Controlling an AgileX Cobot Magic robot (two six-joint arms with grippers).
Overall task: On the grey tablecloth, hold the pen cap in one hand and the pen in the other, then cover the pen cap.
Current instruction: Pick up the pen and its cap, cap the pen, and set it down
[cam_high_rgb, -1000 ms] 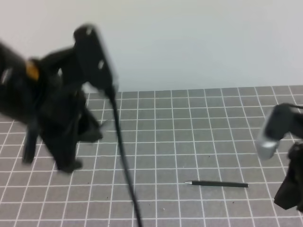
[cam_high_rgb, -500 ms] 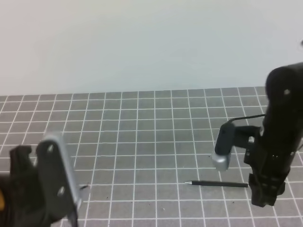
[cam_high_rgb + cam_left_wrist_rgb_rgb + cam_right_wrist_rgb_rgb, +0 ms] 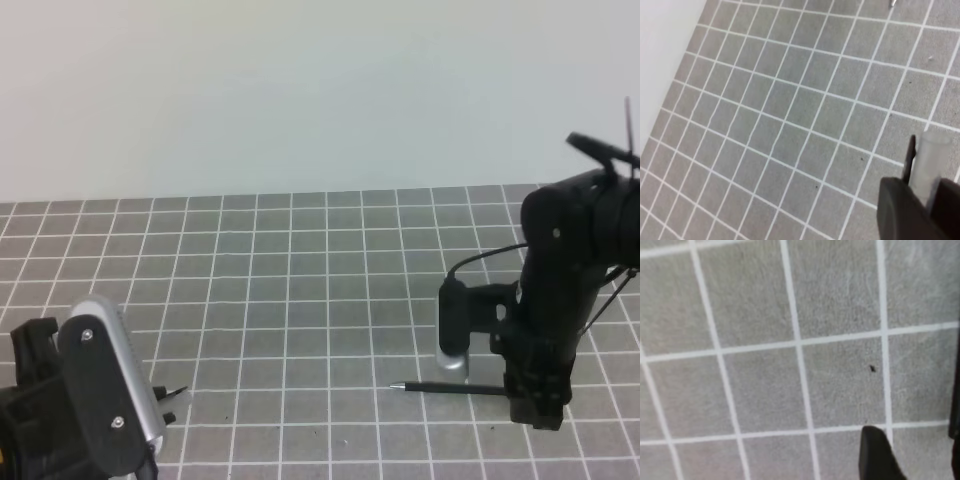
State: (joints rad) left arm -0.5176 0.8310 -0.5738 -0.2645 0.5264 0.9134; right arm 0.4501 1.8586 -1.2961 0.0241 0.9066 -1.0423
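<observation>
The black pen lies flat on the grey tablecloth, silvery tip pointing left. My right gripper is low over the pen's right end. In the right wrist view it looks open, with bare cloth between one dark finger and a dark edge at the far right. My left gripper at the bottom left is shut on the pen cap, a translucent tube with a black clip that sticks out past the fingertips. The pen's tip shows at the top of the left wrist view.
The gridded cloth covers the whole work surface up to a pale wall at the back. A black cable loops from the right arm to its silver camera housing, just above the pen.
The left arm has dropped from high at the upper left to the bottom left corner. The right arm has moved left and down onto the pen's right end. The pen has not moved.
</observation>
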